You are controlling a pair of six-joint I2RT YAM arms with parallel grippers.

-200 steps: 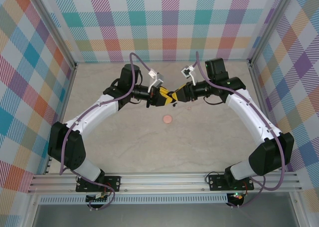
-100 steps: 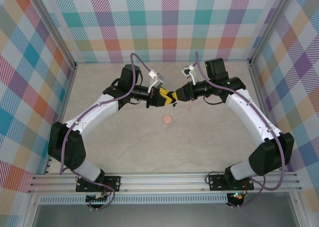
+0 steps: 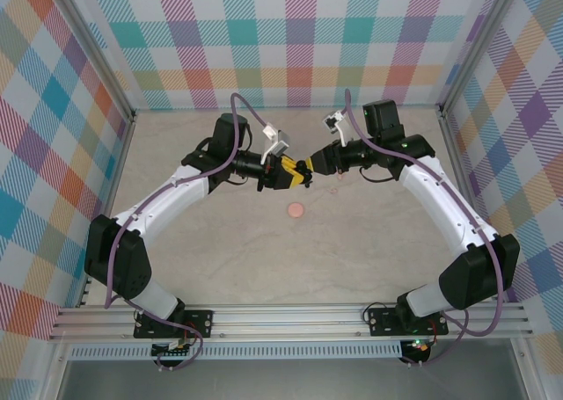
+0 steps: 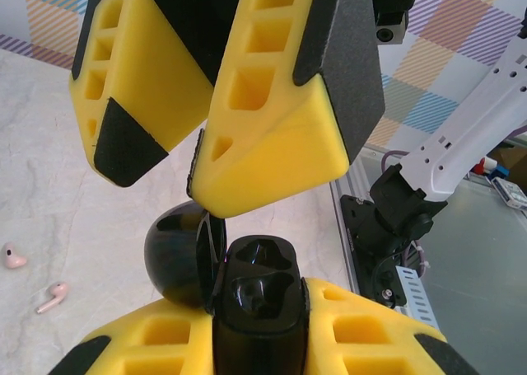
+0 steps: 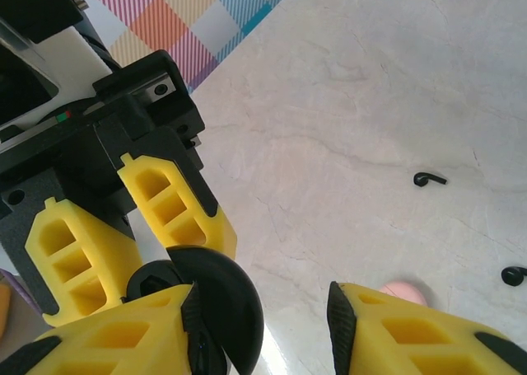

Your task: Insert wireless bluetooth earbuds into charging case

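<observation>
Mid-air over the bench [image 3: 220,242], both arms meet nose to nose at centre. Left fingers [image 4: 140,346] are clamped tight on the black case [image 4: 259,288], which sits between them with its top facing up. Its lid [image 4: 173,260] is swung open and stands on edge beside the body. Both sockets inside look dark and hollow; can't tell more than that.

Right fingers [image 5: 428,334] come in from the opposite side and stand apart, with bare bench visible through the gap. One of them sits right against the lid's dome. From the left wrist cam the lid's rim lines up w/ the slot between them.

Buds are all down on the bench. Two pink buds [image 4: 12,255] lie near each other, off to the side of the held case. Two black buds [image 5: 429,179] lie apart from each other on the marble. The pink case [image 3: 296,210] rests shut on the bench just nearer the bases than the meeting fingers, and one black bud is near it.
</observation>
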